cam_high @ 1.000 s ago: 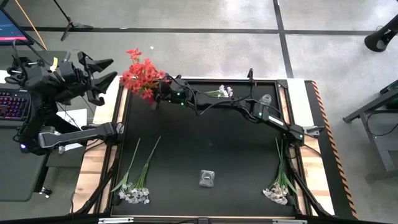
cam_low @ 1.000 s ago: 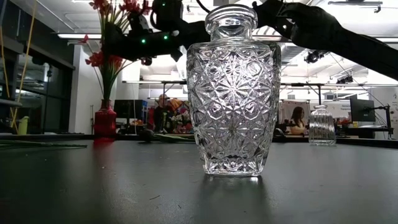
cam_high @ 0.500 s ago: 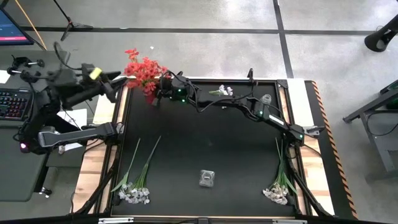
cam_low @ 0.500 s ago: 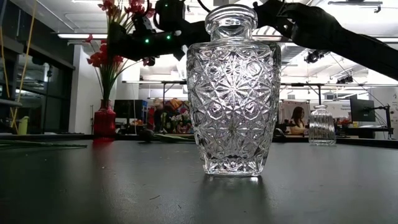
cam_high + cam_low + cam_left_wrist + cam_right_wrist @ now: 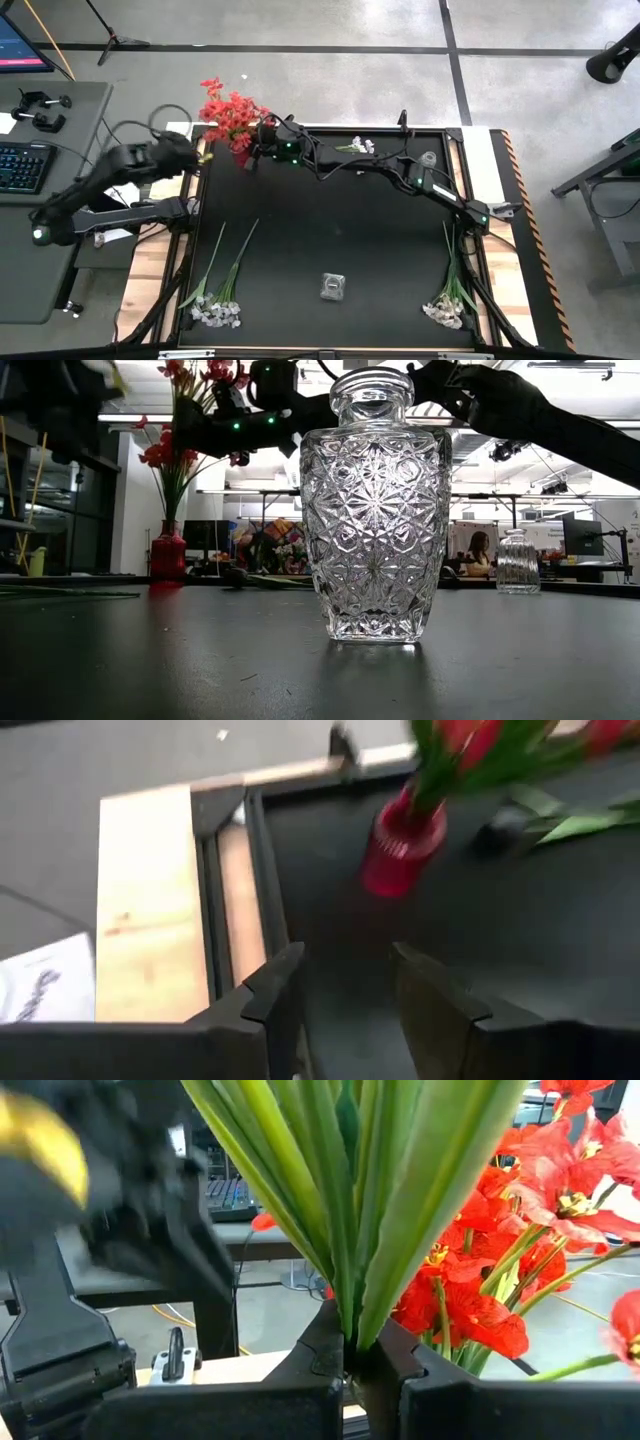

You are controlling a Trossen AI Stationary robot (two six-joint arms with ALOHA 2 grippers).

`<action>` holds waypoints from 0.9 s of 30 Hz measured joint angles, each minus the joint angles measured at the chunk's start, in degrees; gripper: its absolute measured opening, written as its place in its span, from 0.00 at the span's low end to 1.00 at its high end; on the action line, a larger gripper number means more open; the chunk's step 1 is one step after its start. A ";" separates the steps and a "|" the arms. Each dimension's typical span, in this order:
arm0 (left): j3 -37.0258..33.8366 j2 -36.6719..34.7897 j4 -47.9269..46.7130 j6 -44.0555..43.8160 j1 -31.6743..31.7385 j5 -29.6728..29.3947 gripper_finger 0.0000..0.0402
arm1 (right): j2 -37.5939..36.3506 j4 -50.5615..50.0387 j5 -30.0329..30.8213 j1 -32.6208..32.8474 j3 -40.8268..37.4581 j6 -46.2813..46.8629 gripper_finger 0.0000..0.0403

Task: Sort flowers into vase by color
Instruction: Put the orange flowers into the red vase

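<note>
The red flowers (image 5: pixel 228 112) stand in a small red vase (image 5: pixel 400 852) at the table's far left corner, stems down in its neck (image 5: pixel 168 525). My right gripper (image 5: pixel 260 140), reaching across from the right, is shut on their stems. My left gripper (image 5: pixel 198 155) is open, just left of the vase over the table's left edge; its fingers (image 5: pixel 270 995) point toward the vase and touch nothing. White flowers lie flat at the near left (image 5: pixel 215 305), the near right (image 5: pixel 445 305) and the far edge (image 5: pixel 358 146). A dark flower head (image 5: pixel 495 830) lies beside the red vase. My right gripper pinches the bunched green stems (image 5: pixel 350 1320) of the red flowers between its two fingers, well above the vase and just below the blossoms (image 5: pixel 205 410). It comes at them level from the table's right, fingers across the stems. The bunch stands upright with its lower ends in the red vase.
A large cut-glass vase (image 5: pixel 333 286) stands near the middle of the near edge and fills the low view (image 5: pixel 375 510). A smaller clear vase (image 5: pixel 428 158) sits at the far right. Wooden boards (image 5: pixel 150 910) flank the black mat, with a desk and keyboard (image 5: pixel 20 165) beyond.
My left arm has swung down from a raised pose beyond the table's left edge, toward the table and the red vase, its gripper now low by the far left corner. The red flowers have shifted slightly to the right in my right gripper's hold.
</note>
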 joint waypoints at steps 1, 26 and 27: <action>-2.31 0.10 0.75 -0.23 0.00 0.07 0.32 | -0.02 0.02 0.00 -0.08 0.00 0.03 0.00; -14.33 11.38 33.38 18.88 18.73 2.73 0.00 | -0.15 -1.88 -1.07 -0.77 0.00 0.70 0.00; -14.33 12.45 34.56 19.83 19.24 2.73 0.00 | -0.15 -1.91 -1.07 -0.80 0.00 0.71 0.00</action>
